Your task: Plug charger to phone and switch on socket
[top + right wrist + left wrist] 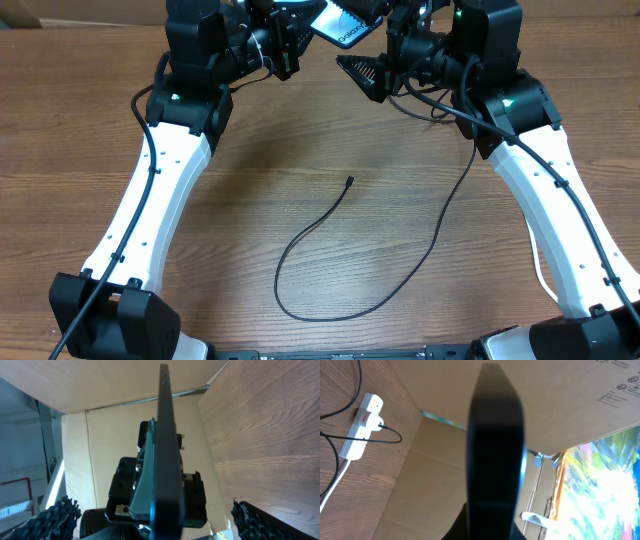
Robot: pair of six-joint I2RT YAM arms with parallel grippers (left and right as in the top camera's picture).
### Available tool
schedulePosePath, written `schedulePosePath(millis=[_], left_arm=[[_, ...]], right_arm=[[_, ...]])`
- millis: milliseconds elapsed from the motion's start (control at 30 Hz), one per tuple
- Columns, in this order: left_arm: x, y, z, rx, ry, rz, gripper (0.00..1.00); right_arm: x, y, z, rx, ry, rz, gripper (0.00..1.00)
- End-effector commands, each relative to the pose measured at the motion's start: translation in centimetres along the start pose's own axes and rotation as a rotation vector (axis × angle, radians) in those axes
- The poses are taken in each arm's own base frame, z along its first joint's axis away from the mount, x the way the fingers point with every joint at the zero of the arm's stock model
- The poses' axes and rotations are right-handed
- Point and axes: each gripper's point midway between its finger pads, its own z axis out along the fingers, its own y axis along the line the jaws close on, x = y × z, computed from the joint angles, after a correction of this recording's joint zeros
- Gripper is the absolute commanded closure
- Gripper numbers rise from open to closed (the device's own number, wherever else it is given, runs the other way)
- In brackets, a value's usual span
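Note:
The phone is held in the air at the far edge of the table, its light blue screen partly showing. My left gripper is shut on it; in the left wrist view the phone rises edge-on out of the jaws. My right gripper is open, its fingers spread either side of the phone's edge without touching. The charger cable lies on the table, its connector tip free. The white socket lies on the table with the black plug in it.
The cable loops near the front edge and runs up under the right arm. A thick white cord leaves the socket. Cardboard panels stand behind the table.

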Motion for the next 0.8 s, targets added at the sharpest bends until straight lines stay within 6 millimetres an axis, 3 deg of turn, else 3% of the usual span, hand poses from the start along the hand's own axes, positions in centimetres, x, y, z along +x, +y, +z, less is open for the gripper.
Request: schedulePosePath(millis=[0,200,300,433,500,633,767], left_arm=[[0.2,-1.0,-0.3,0.024,-0.001,0.025,0.96],[-1.8,-0.6,-1.0,0.004,-0.072,0.13,0.96],[-3.9,1.0,-1.9,-0.064,-0.14,0.165,0.96],[-7.4,4.5,-4.2,-0.226,-0.238,0.252,0.96],[-7.9,4.5,-4.7,-0.247,-0.234,0.364,0.96],[-7.7,5.2,-4.9,-0.292,-0.179,0.574,0.96],[-7.0,7.8,-5.2,-0.399,-0.104,0.733,0.96]], right_arm=[[1.2,2.0,-1.1,-0.042,0.005,-0.071,0.0],[0.3,1.9,-1.4,-0.035,-0.026,-0.167,0.0],[-0.6,0.3,-1.8,0.025,-0.051,-0.175,0.0],[-1.8,-3.6,-2.5,0.192,-0.089,-0.322,0.0],[-2.5,-6.2,-3.2,0.31,-0.115,-0.385,0.0],[-4.5,-11.8,-5.9,0.611,-0.234,-0.373,0.0],[-5.6,-16.5,-8.7,0.849,-0.322,-0.338,0.0]])
